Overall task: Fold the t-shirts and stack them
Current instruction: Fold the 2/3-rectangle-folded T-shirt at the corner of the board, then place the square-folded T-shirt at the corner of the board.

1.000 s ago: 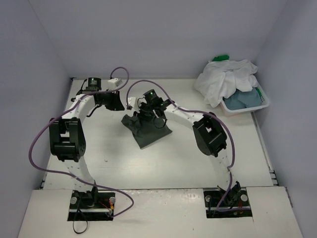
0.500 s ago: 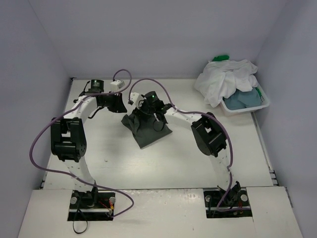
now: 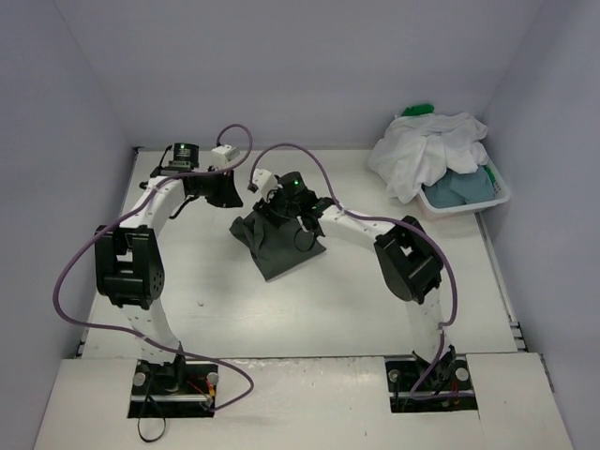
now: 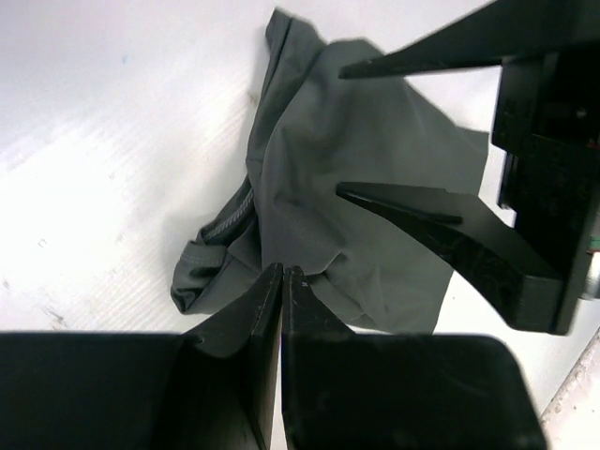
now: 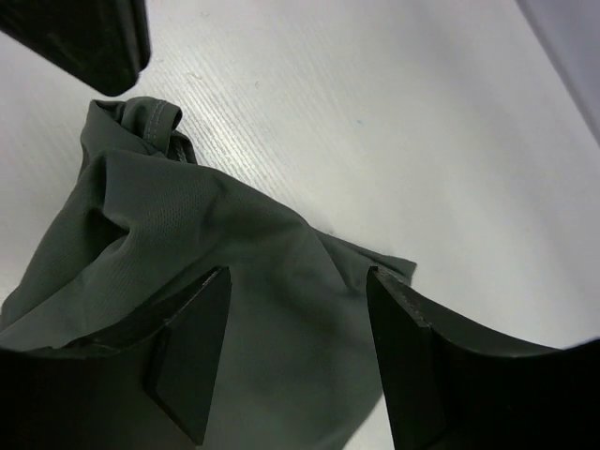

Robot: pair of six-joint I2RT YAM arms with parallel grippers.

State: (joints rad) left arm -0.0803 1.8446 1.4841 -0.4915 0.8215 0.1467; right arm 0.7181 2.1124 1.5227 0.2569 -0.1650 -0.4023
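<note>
At the middle of the surface [image 3: 328, 309], the right gripper [image 5: 298, 281] hangs with its jaws spread wide over the crumpled dark grey t-shirt [image 5: 187, 234], pinching nothing. Whether it touches the cloth cannot be told. Just to the far left of that shirt, the left gripper [image 4: 281, 274] is pressed together and empty. Four shirts show: the grey one, plus a white t-shirt [image 3: 422, 150], a green t-shirt [image 3: 417, 110] and a blue-grey t-shirt [image 3: 464, 186] heaped in the one basket [image 3: 499, 195] at far right.
</note>
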